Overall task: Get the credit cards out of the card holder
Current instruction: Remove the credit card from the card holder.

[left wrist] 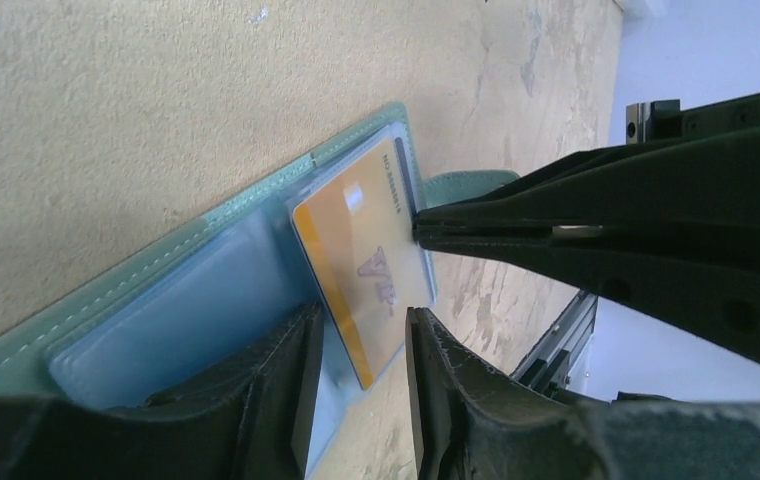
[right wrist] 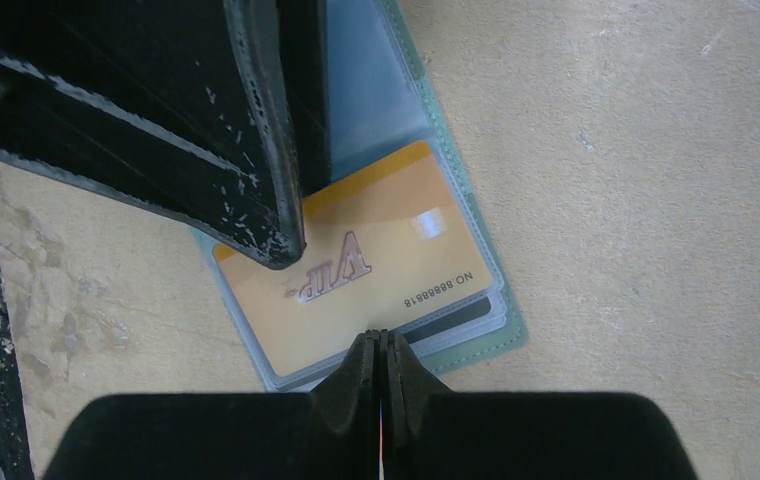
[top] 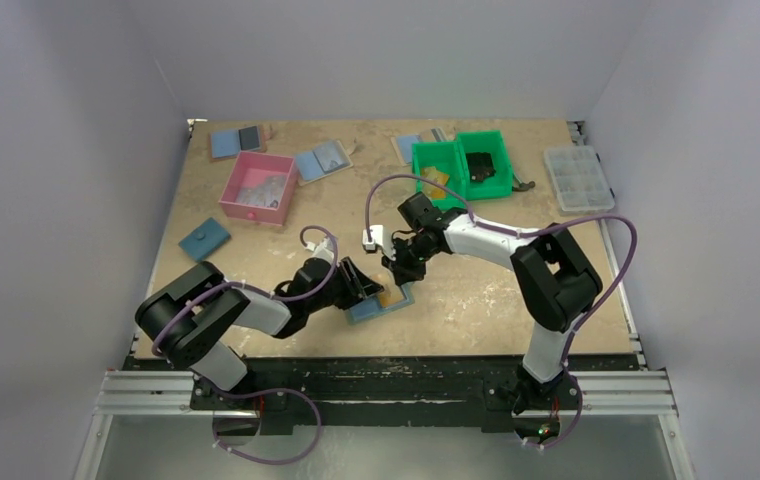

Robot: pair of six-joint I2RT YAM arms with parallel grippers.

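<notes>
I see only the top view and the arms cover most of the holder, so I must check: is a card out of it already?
Observer: No. One orange card lies flat on the open holder, inside its outline.
Operator: Does the right gripper hold this card?
Observer: No. The right gripper is shut, most likely on the holder's plastic sleeve; its tip sits at the card's long edge.
Operator: And the left one?
Observer: The left gripper is open; its jaws stand apart over the card's other long edge. I cannot tell if they touch it.
</notes>
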